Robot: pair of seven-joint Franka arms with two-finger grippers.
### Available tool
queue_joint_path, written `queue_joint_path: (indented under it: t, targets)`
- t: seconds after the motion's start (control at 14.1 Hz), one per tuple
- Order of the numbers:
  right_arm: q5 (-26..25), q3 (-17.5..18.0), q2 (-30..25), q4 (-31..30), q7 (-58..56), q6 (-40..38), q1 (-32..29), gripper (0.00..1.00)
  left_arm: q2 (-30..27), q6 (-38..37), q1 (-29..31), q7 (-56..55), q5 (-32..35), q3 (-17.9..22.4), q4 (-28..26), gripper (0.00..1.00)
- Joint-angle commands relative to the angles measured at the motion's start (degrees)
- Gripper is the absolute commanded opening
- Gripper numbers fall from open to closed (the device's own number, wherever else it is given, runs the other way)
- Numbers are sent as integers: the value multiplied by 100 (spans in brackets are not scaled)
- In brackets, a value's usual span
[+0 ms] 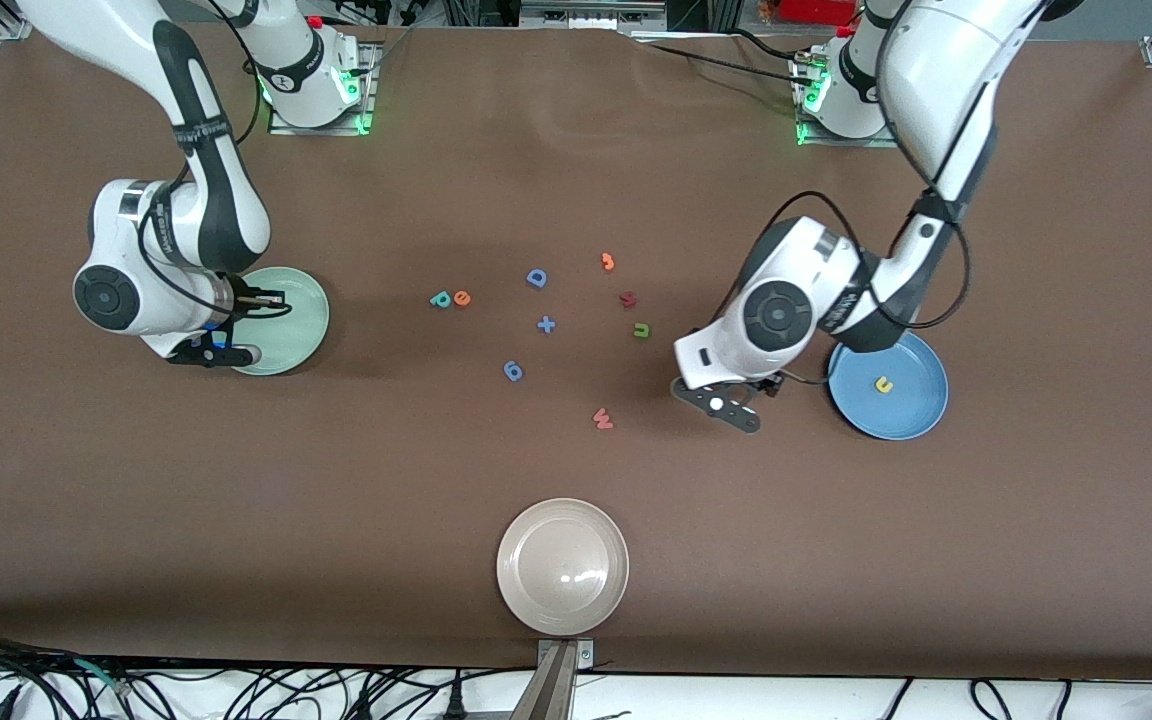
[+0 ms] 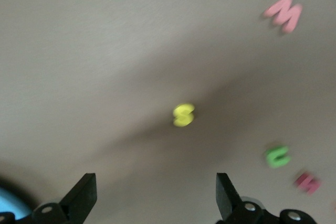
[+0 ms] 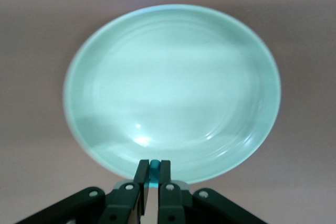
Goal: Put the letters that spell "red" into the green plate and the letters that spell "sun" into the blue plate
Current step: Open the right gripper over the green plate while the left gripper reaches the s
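My right gripper (image 1: 228,354) (image 3: 150,169) is shut on a small teal letter (image 3: 154,167) and hangs over the rim of the green plate (image 1: 293,300) (image 3: 173,87), which holds nothing. The fingers hide the letter's shape. A teal "d" (image 1: 441,299) and an orange "e" (image 1: 462,297) lie side by side mid-table. My left gripper (image 1: 728,402) (image 2: 156,184) is open above the bare cloth, with the yellow "s" (image 2: 184,115) lying ahead of its fingers. The arm hides the "s" in the front view. An olive "n" (image 1: 641,330) (image 2: 277,157) lies on the cloth. A yellow "u" (image 1: 883,384) sits in the blue plate (image 1: 901,418) (image 2: 8,205).
Other loose pieces lie mid-table: a blue "D" (image 1: 536,278), an orange hook (image 1: 607,261), a dark red letter (image 1: 627,298), a blue plus (image 1: 546,324), a blue "9" (image 1: 513,371) and a red "w" (image 1: 602,418). A beige plate (image 1: 563,566) stands near the front edge.
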Motion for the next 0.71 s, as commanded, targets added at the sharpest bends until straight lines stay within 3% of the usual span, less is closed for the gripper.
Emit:
queue_joint_path:
  t: [0.0,0.35,0.49,0.57,0.64]
  targets:
    - [-61,-51,295,-8,-280,210,-37,2,497,369,-104,-513,-44,48,450,100]
    - [-35,-42,550,-52,-289,289,-37,4,857,1013,-148,-532,-25,101,380,100]
    - [-35,-42,594,-52,-289,280,-37,13,885,1014,-183,-541,-17,101,214,100]
    - [-35,-42,603,-52,-289,280,-37,24,885,1014,-183,-541,71,101,178,100]
    - [-35,-42,603,-52,-289,272,-37,52,885,1014,-183,-549,132,101,152,100]
